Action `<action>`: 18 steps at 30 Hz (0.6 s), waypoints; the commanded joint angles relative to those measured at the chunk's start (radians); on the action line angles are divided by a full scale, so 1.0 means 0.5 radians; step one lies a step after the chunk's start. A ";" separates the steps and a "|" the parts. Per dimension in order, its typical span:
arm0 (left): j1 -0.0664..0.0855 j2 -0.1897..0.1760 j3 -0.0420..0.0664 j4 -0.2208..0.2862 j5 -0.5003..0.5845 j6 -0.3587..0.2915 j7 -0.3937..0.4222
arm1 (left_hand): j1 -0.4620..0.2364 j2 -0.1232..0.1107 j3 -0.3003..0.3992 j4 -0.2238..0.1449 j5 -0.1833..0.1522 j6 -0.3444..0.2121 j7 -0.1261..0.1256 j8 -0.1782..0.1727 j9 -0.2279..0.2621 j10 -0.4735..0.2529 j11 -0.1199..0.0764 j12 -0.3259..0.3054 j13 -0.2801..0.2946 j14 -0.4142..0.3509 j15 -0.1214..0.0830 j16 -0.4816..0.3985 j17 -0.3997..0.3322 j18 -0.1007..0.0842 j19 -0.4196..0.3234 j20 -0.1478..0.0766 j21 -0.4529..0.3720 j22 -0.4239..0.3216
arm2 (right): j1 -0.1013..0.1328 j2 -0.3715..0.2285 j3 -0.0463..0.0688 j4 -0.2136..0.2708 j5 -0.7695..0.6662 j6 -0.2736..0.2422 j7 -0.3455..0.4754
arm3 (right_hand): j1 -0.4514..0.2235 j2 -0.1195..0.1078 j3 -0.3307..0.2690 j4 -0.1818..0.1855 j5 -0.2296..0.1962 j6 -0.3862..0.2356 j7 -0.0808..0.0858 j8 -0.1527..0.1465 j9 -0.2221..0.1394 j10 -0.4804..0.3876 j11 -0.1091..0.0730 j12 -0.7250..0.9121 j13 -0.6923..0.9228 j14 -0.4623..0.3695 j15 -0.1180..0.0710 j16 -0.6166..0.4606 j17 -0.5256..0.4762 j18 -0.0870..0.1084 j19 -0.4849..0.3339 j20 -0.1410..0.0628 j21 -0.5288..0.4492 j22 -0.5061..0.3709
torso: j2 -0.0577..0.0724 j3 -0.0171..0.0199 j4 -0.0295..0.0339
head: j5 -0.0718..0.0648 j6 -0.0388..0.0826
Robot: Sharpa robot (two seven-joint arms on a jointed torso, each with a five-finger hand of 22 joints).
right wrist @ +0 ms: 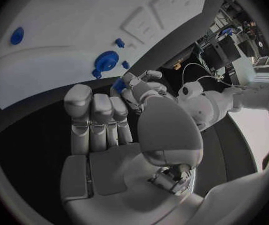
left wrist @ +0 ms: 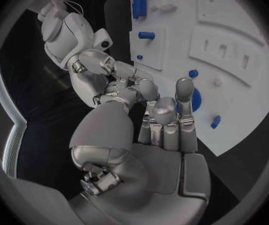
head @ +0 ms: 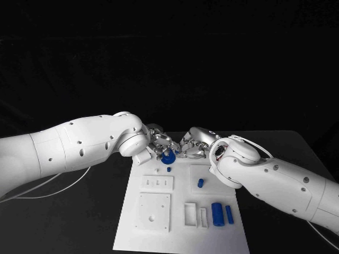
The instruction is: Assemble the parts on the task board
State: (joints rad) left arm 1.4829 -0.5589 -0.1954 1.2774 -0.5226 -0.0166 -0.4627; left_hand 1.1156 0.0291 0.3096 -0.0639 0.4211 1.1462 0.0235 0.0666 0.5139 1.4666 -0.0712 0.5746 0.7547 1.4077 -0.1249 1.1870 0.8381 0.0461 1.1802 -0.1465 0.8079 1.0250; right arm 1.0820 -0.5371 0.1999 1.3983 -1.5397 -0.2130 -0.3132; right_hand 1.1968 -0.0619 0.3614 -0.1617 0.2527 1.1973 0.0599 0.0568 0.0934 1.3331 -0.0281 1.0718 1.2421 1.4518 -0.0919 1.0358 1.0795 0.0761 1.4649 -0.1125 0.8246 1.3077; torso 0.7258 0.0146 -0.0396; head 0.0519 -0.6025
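Far end of task board (head: 215,233) hidden under both robot hands in head view; board's near edge cut off by the picture's bottom.

Left robot hand (head: 160,142) and right robot hand (head: 194,146) meet fingertip to fingertip over the blue gear (head: 168,157); gear half covered by fingers. Cannot tell which robot hand, if either, actually grips it.

Left wrist view: gear (left wrist: 196,100) mostly hidden behind own fingers (left wrist: 183,92).

Right wrist view: a small blue piece (right wrist: 118,86) sits at the fingertips; its shape too small to tell, hold unclear.

Small blue pin (head: 169,169) on board is a short cylinder.
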 commanded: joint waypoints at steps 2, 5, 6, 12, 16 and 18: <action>0.001 0.006 0.003 0.008 0.078 0.001 0.046 | -0.017 -0.024 0.171 -0.148 0.019 0.090 -0.059 0.009 0.778 0.073 -0.027 0.003 -0.006 0.008 -0.016 0.016 0.018 0.012 0.022 -0.004 -0.023 0.021 | -0.001 -0.001 -0.002 -0.012 -0.005 0.027 0.023 | 0.015 -0.012 -0.006 0.013 0.010 -0.007 0.004 0.012 -0.008 0.000 0.002 -0.013 -0.004 0.007 -0.010 -0.004 -0.005 -0.015 0.087 -0.010 -0.006 0.194 | 0.000 -0.0006 0.000 | 0.002 0.000; 0.001 0.006 0.003 0.006 0.111 -0.019 0.042 | -0.034 -0.040 0.185 -0.148 0.059 0.116 -0.071 0.011 0.866 0.074 -0.038 0.006 -0.010 0.014 -0.020 0.024 0.030 0.013 0.029 -0.005 -0.032 0.034 | -0.001 -0.003 -0.002 -0.016 0.002 0.020 0.028 | 0.010 -0.019 -0.012 0.020 0.011 -0.025 0.008 0.012 -0.015 -0.006 0.005 -0.023 -0.011 0.006 -0.008 -0.010 -0.009 -0.013 0.085 -0.009 -0.014 0.193 | -0.001 -0.0005 -0.002 | 0.003 0.001; 0.001 0.006 0.003 0.006 0.129 -0.029 0.039 | -0.042 -0.045 0.192 -0.149 0.069 0.123 -0.073 0.011 0.906 0.072 -0.040 0.006 -0.010 0.012 -0.023 0.024 0.032 0.010 0.030 -0.008 -0.037 0.039 | -0.001 -0.004 -0.003 -0.017 0.005 0.015 0.029 | 0.008 -0.021 -0.015 0.025 0.016 -0.027 0.009 0.013 -0.017 -0.007 0.005 -0.025 -0.013 0.005 -0.007 -0.012 -0.011 -0.013 0.085 -0.008 -0.016 0.192 | -0.001 -0.0006 -0.002 | 0.003 0.002; 0.001 0.003 0.002 0.004 0.197 -0.076 0.029 | -0.063 -0.064 0.224 -0.175 0.126 0.167 -0.083 0.003 0.964 0.052 -0.039 0.006 -0.001 -0.014 -0.025 0.004 0.011 -0.002 0.014 -0.014 -0.058 0.060 | -0.002 -0.011 -0.003 -0.017 0.026 -0.035 0.045 | -0.003 -0.039 -0.070 0.053 0.057 -0.057 0.016 0.012 -0.028 -0.010 0.010 -0.036 -0.025 0.006 -0.005 -0.022 -0.017 -0.008 0.086 -0.006 -0.027 0.190 | -0.002 0.0014 0.001 | 0.004 0.009; 0.001 -0.002 0.001 0.004 0.204 -0.090 0.034 | -0.074 -0.074 0.232 -0.187 0.145 0.199 -0.091 0.002 0.975 0.065 -0.040 0.007 -0.005 -0.005 -0.027 0.017 0.031 -0.004 0.017 -0.015 -0.063 0.071 | -0.002 -0.019 -0.003 -0.013 0.047 -0.080 0.070 | -0.010 -0.073 -0.165 0.092 0.146 -0.104 0.030 0.013 -0.038 -0.039 0.014 -0.083 -0.060 0.001 0.004 -0.052 -0.037 0.002 0.082 0.003 -0.066 0.183 | -0.002 0.0009 -0.001 | 0.003 0.006; 0.001 -0.004 0.001 0.003 0.193 -0.088 0.038 | -0.073 -0.079 0.235 -0.197 0.146 0.210 -0.093 -0.001 0.973 0.070 -0.040 0.008 -0.008 -0.004 -0.026 0.020 0.036 -0.003 0.019 -0.013 -0.065 0.077 | -0.003 -0.025 -0.004 -0.007 0.053 -0.101 0.082 | -0.007 -0.086 -0.203 0.104 0.176 -0.118 0.032 0.012 -0.039 -0.051 0.017 -0.106 -0.078 -0.001 0.006 -0.068 -0.047 0.006 0.080 0.006 -0.088 0.178 | -0.001 0.0014 -0.001 | 0.003 0.009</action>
State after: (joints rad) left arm 1.4827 -0.5612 -0.1957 1.2758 -0.4537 -0.0490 -0.4626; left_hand 1.0764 -0.0060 0.3738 -0.1056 0.4912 1.1682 0.0455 0.0638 0.5434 1.4649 -0.0847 0.5747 0.7523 1.4060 -0.1377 1.1926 0.8547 0.0461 1.1886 -0.1518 0.7816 1.0623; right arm 1.0814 -0.5469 0.1980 1.3926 -1.5234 -0.2322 -0.2918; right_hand 1.1943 -0.0964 0.2682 -0.1127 0.3340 1.1451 0.0763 0.0609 0.0753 1.3164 -0.0197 1.0239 1.2074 1.4517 -0.0919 1.0056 1.0581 0.0762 1.4649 -0.1125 0.7853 1.3076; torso 0.7250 0.0147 -0.0396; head 0.0538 -0.5988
